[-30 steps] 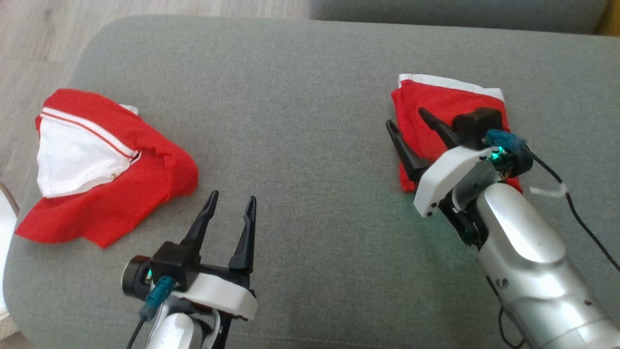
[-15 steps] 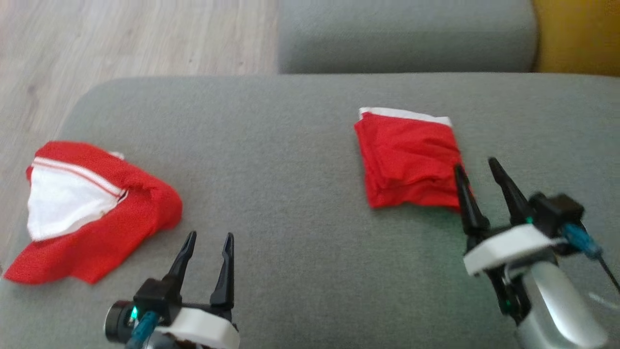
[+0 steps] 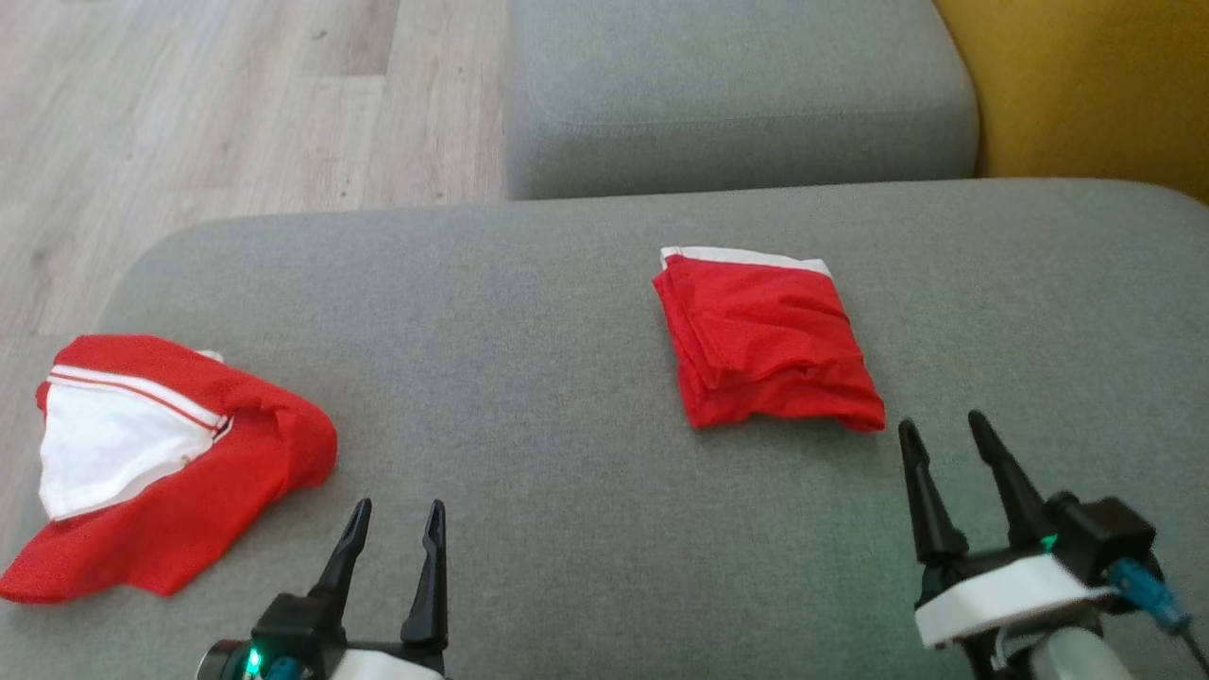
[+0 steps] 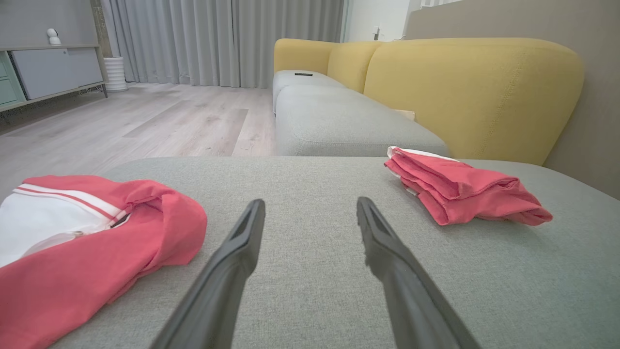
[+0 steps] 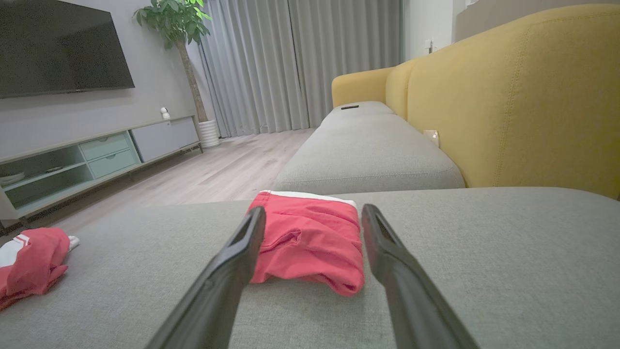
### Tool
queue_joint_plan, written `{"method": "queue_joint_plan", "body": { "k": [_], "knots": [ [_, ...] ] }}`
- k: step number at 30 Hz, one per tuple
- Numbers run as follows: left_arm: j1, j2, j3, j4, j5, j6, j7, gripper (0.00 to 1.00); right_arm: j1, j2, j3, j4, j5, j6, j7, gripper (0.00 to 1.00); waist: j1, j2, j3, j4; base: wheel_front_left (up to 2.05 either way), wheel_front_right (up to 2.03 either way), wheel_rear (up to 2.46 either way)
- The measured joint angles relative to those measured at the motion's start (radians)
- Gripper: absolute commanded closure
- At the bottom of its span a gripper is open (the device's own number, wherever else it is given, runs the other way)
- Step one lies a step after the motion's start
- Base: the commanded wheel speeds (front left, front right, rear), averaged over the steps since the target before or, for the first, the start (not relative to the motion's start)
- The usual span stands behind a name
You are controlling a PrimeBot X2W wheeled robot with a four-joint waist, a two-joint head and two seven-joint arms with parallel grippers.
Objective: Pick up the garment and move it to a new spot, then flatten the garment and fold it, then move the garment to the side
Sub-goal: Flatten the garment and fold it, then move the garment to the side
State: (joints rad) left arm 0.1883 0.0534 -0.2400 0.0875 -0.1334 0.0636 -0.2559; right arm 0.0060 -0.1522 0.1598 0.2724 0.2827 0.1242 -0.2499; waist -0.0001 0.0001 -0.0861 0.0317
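Note:
A folded red garment (image 3: 765, 340) with a white edge lies on the grey cushion (image 3: 548, 378), right of centre; it also appears as a neat red bundle (image 4: 460, 191) in the left wrist view and lies just beyond my right fingers (image 5: 310, 242). My right gripper (image 3: 945, 434) stands open a little below and right of it, not touching. A second red and white garment (image 3: 161, 453) lies crumpled at the far left (image 4: 82, 237) (image 5: 29, 264). My left gripper (image 3: 397, 515) is open near the front edge, empty.
The cushion's rounded far edge drops to a wood floor (image 3: 189, 104). A second grey seat cushion (image 3: 737, 94) adjoins at the back, with a yellow sofa back (image 3: 1086, 85) at the right. A TV cabinet (image 5: 97, 155) and a potted plant (image 5: 181, 24) stand across the room.
My right gripper has drawn back off the folded garment toward the front right, leaving it lying free. The head camera tilted up, shifting the whole picture downward.

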Motion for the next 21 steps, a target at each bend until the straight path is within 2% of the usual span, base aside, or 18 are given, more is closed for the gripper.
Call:
{"method": "queue_joint_plan", "body": {
  "k": [21],
  "knots": [
    [0.016, 0.0, -0.005, -0.002, 0.009, 0.012, 0.0, 0.0, 0.057, 0.029, -0.014, -0.014, -0.028, 0.0, -0.001, 0.0, 0.0001, 0.0, -0.041, 0.007, 0.0, 0.0, 0.0]
  ]
}}
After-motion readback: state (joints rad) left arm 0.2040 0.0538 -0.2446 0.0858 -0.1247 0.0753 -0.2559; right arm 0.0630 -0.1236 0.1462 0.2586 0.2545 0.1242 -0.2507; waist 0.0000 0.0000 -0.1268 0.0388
